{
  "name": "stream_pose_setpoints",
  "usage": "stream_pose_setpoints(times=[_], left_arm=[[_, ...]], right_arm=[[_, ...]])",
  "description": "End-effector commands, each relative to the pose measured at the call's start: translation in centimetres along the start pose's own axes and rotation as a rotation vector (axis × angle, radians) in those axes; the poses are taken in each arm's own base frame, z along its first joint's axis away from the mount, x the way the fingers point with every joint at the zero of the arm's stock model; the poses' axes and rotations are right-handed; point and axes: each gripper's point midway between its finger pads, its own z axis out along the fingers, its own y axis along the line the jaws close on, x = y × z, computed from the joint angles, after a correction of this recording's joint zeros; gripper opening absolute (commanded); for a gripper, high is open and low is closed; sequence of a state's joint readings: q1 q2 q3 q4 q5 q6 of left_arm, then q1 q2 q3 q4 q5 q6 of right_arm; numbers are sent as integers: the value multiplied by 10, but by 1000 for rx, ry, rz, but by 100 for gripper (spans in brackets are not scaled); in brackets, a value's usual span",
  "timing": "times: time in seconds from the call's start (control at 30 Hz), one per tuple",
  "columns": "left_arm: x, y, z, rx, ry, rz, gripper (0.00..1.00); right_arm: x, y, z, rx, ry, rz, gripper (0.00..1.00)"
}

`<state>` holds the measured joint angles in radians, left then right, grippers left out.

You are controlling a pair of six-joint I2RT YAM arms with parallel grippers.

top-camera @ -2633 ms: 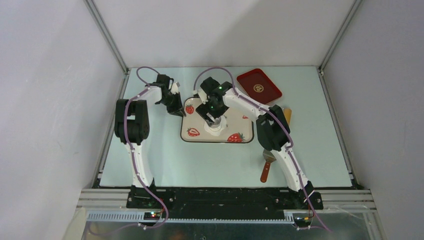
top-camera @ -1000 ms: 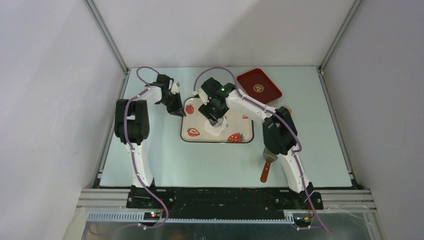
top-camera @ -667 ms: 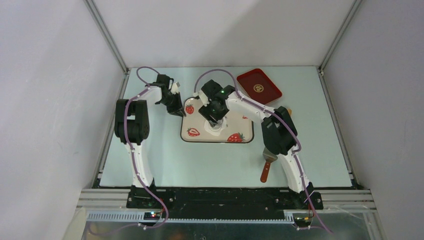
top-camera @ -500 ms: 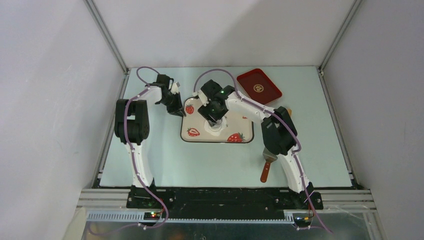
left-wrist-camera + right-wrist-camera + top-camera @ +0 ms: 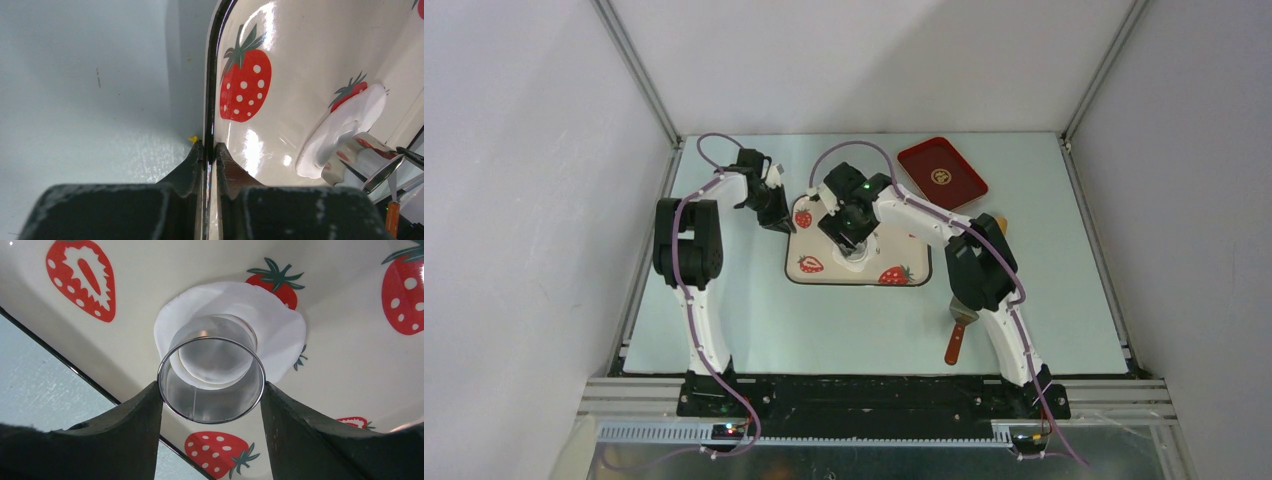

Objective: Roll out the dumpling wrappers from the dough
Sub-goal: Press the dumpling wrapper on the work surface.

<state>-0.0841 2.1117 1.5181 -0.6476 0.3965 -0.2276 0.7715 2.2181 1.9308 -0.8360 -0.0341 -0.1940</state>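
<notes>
Right gripper [image 5: 211, 390] directly over flat dough [image 5: 281, 334]

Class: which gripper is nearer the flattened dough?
Right. The right gripper holds a metal ring directly over the dough; the left gripper clamps the tray rim, apart from it.

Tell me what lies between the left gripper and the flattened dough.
Only bare tray with a printed strawberry, nothing loose. The left wrist view shows it, from the left gripper on the rim to the flattened dough.
</notes>
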Motion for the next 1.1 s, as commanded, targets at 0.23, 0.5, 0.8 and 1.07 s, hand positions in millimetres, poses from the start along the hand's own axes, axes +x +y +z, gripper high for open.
stream_pose_setpoints(times=[0.23,0.5,0.8,1.07], left_arm=[[2,13,0,-70,-8,23,0],[2,12,0,-70,-9,24,0],[2,12,0,-70,-8,24,0],[1,13,0,-71,-11,24,0]], right_arm=[[-6,3,-10,-1,-30,-7,16],[-2,2,-3,6,-16,-8,16],[0,4,0,-4,-6,-15,16],[6,3,5,6,18,-25,16]])
